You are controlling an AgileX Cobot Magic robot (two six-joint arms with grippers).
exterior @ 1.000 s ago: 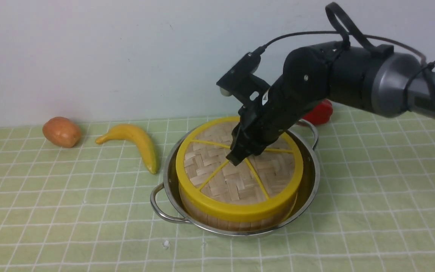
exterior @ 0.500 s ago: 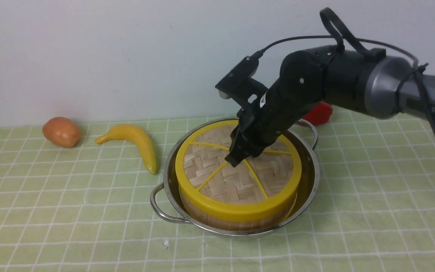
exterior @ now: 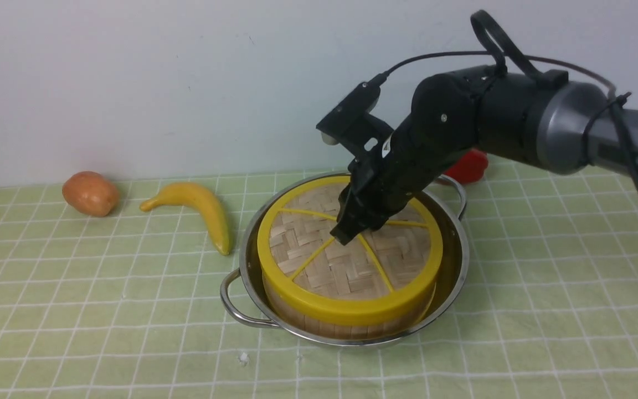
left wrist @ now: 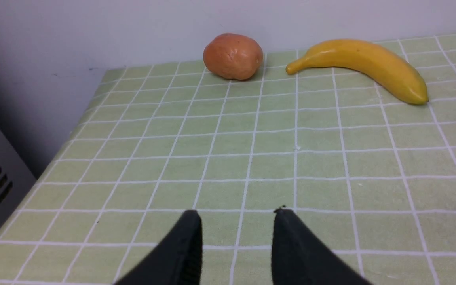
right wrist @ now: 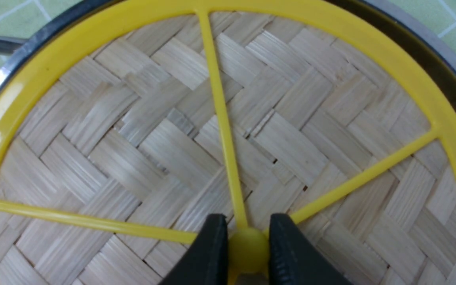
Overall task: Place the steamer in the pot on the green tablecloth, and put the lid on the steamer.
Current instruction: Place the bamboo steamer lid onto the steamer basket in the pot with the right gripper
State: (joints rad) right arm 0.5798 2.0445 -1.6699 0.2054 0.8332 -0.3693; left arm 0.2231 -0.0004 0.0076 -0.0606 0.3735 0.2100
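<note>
The jaws of the right gripper [right wrist: 247, 241] are shut on the yellow knob [right wrist: 249, 249] of the lid [exterior: 346, 260]. The lid sits on the steamer [exterior: 346, 328], and the steamer is inside the big shiny pot [exterior: 466, 249]. The pot is on the green tablecloth [exterior: 103, 299]. The left gripper's jaws [left wrist: 238, 225] are partly open, with nothing in them. A banana [exterior: 200, 208] lies near the pot.
</note>
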